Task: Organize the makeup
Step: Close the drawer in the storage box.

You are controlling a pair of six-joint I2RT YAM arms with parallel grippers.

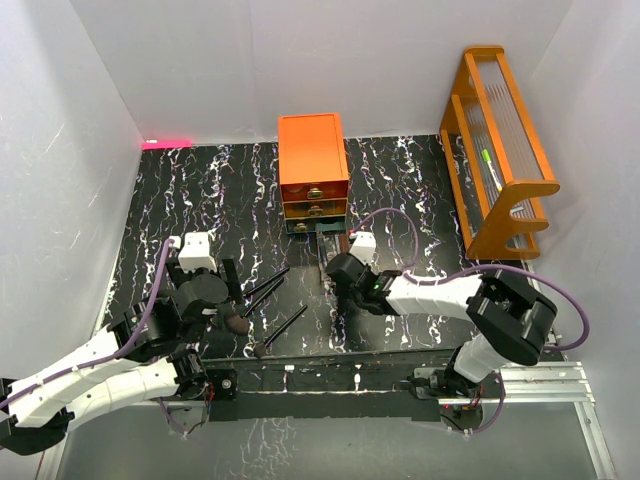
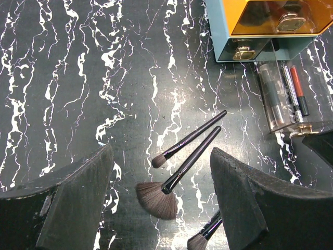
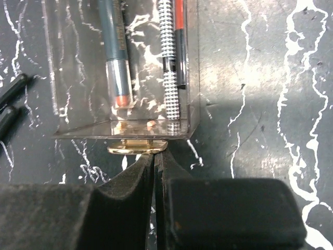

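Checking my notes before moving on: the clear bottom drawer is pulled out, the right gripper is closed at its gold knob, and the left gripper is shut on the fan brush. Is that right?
Not quite. The left wrist view shows the left gripper open, jaws wide apart and holding nothing; the fan brush lies loose on the table. The rest stands.

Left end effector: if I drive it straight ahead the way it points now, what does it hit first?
Probably nothing close: the open left end effector points well above the brushes, out over bare table toward the back. Depth is unclear from the wrist view.
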